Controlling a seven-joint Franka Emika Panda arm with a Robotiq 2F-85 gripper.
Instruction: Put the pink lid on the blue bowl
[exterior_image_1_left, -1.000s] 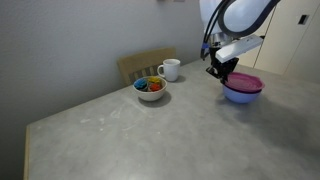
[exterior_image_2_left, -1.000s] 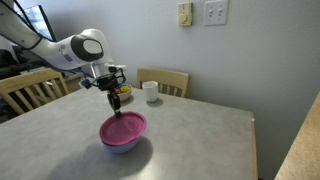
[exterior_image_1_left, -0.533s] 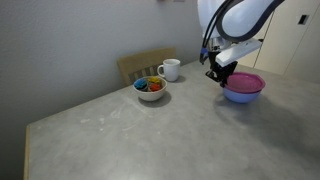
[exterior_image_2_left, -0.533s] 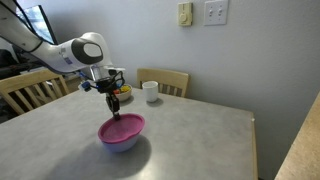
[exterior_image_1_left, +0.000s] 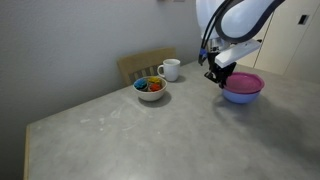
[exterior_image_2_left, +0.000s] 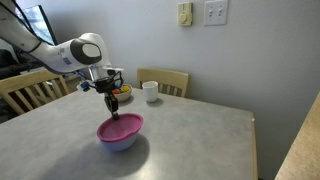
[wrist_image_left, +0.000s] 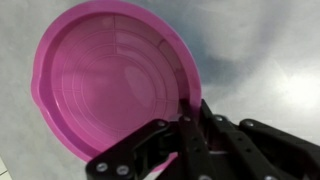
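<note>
the gripper (exterior_image_2_left: 114, 110) is almost closed, pinching the pink lid (exterior_image_2_left: 121, 126) at its rim. this grip probably lets it set the lid flat on the blue bowl (exterior_image_2_left: 120, 142).

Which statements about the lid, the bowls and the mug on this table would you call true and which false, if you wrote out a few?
1. The pink lid is over the mouth of the blue bowl. True.
2. The white mug stands near the small bowl, towards the wall. True.
3. The small bowl is empty. False: it holds colourful pieces.
4. The gripper hangs above the white mug. False: it is at the pink lid's rim, jaws closed on it in the wrist view.
</note>
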